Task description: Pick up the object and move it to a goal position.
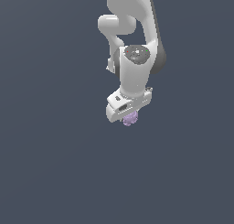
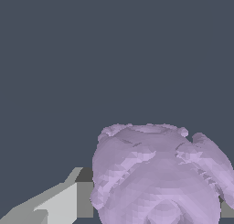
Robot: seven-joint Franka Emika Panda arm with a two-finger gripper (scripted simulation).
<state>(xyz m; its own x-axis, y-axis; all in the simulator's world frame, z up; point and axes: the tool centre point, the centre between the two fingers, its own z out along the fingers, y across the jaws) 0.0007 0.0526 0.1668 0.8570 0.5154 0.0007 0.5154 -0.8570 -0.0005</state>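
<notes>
Flat slate-grey backdrop | white tool (image 1: 129, 116) clamped on object (image 2: 157, 177) | pale purple, knobbly, rounded lump

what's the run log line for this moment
arm: white gripper over lump | object: small pale purple knobbly lump between fingers | grip: contact unclear | surface: plain dark grey

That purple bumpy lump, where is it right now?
In the exterior view the purple lump sits near the middle, tucked right under the white gripper.
</notes>
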